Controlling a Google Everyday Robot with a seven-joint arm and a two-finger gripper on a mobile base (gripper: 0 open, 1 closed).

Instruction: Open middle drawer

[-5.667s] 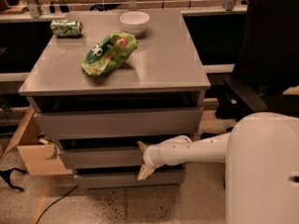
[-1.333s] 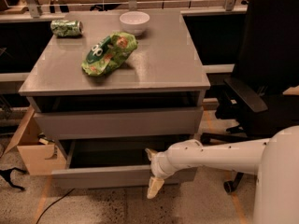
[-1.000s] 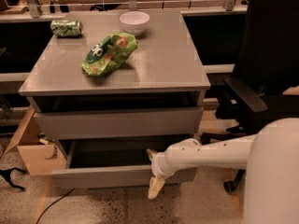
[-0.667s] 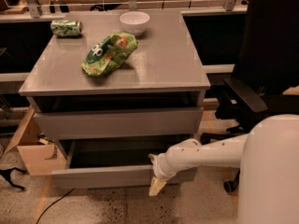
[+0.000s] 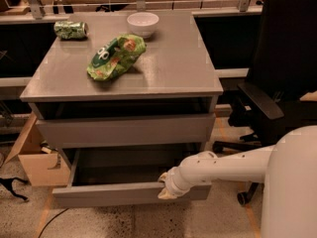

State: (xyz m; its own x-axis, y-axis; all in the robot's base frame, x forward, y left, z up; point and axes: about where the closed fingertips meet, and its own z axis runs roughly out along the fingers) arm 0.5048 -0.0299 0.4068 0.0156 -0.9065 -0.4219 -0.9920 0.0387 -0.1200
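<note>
The middle drawer (image 5: 109, 195) stands pulled well out of the grey cabinet (image 5: 168, 68), its deep box interior exposed below the top drawer front (image 5: 124, 131), while the robot's gripper (image 5: 166, 186) sits at the upper edge of its front, towards the right; whether it has hold of the front cannot be told. The opening looks still under way, with more pulling left before letting go and backing away

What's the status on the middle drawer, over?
Hand at middle drawer front edge. Drawer pulled out, interior showing. Cardboard box beside it, not blocking.
</note>
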